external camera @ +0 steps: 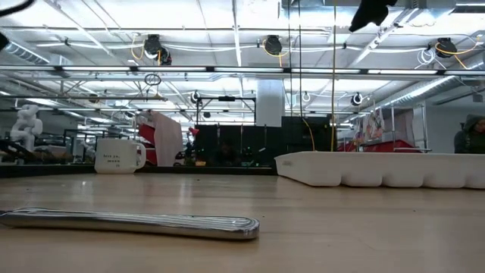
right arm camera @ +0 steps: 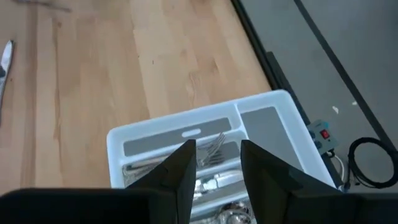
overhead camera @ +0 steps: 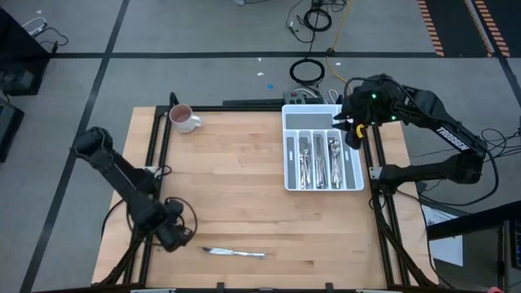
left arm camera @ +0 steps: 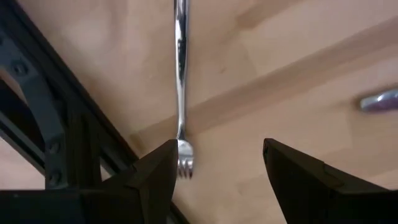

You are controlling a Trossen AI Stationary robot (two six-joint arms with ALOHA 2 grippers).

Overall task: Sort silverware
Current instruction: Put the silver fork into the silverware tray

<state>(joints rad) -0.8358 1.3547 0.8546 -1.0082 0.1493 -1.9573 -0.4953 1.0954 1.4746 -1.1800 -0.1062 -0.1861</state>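
A silver fork [left arm camera: 180, 81] lies flat on the wooden table near its front edge. My left gripper [left arm camera: 217, 149] is open low over the table's front left [overhead camera: 175, 234], with the fork's tines [left arm camera: 185, 165] close beside one fingertip. The end of another silver piece [left arm camera: 379, 99] lies farther off. More silverware lies in the white tray [overhead camera: 288, 155] at the far right. My right gripper [right arm camera: 217, 149] is open and empty above the tray's far right corner [overhead camera: 352, 134].
A pink-and-white mug [overhead camera: 183, 119] stands at the table's far left, and it also shows in the low view [external camera: 120, 155]. The tray's wall [external camera: 379, 168] rises at the right. Black frame rails [left arm camera: 56, 124] run along the table's left edge. Bare wood [overhead camera: 236, 179] spans the middle.
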